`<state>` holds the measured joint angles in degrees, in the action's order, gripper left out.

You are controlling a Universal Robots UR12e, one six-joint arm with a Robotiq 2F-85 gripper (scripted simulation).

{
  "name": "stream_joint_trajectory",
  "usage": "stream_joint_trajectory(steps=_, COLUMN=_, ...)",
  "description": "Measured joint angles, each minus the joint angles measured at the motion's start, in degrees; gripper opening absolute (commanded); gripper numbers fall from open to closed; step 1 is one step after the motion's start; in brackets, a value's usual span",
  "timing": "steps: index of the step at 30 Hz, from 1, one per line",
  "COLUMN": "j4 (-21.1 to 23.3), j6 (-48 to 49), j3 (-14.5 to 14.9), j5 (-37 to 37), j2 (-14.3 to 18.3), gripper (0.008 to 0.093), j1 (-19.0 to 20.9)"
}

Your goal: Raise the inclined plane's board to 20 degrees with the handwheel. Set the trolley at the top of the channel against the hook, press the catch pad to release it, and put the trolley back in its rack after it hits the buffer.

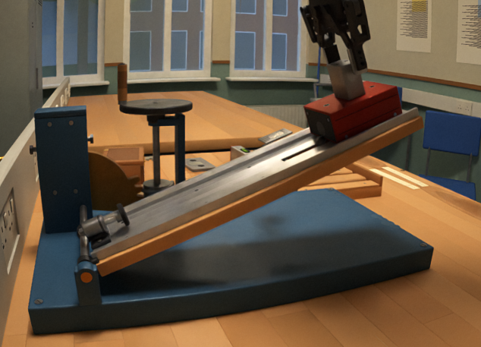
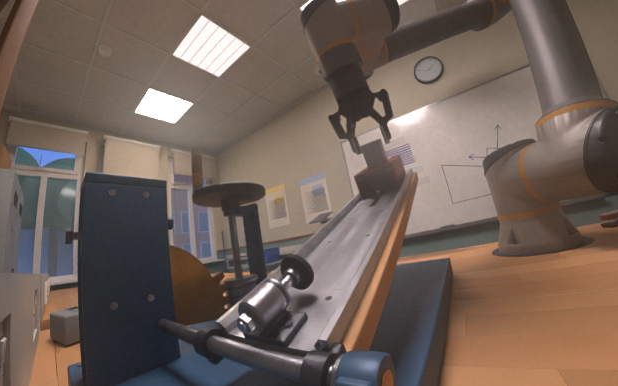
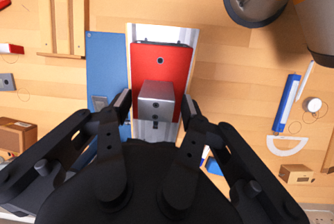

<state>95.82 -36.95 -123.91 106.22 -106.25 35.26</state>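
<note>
The hook at the top of the channel is hidden behind the red trolley [image 1: 353, 110], which sits at the upper end of the tilted board's metal channel [image 1: 217, 188]. A grey block [image 3: 156, 100] stands on top of the trolley. My gripper [image 3: 155, 106] is open, straddling the grey block from above without holding it. The spring buffer [image 1: 103, 223] sits at the low end of the channel, and the black handwheel [image 1: 155, 107] stands on its screw post behind the board.
The wooden rack [image 3: 61, 16] lies on the bench beside the top end of the blue base [image 1: 272, 242]. A blue upright post [image 1: 62, 168] stands at the low end. Small boxes, a protractor and a blue ruler lie scattered on the bench.
</note>
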Motion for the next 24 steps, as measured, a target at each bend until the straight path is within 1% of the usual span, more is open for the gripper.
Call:
stream_joint_trajectory(steps=10, j4=-0.5, j6=-0.1, j3=0.4, j5=0.0, j2=0.0, gripper=0.0680, j1=0.1)
stream_joint_trajectory(steps=19, j4=-4.6, j6=-1.4, j3=4.4, j5=-0.3, j2=0.1, gripper=0.0680, j1=1.4)
stream_joint_trajectory(steps=24, j4=-4.9, j6=-1.5, j3=4.7, j5=-0.3, j2=0.2, gripper=0.0680, j1=1.5)
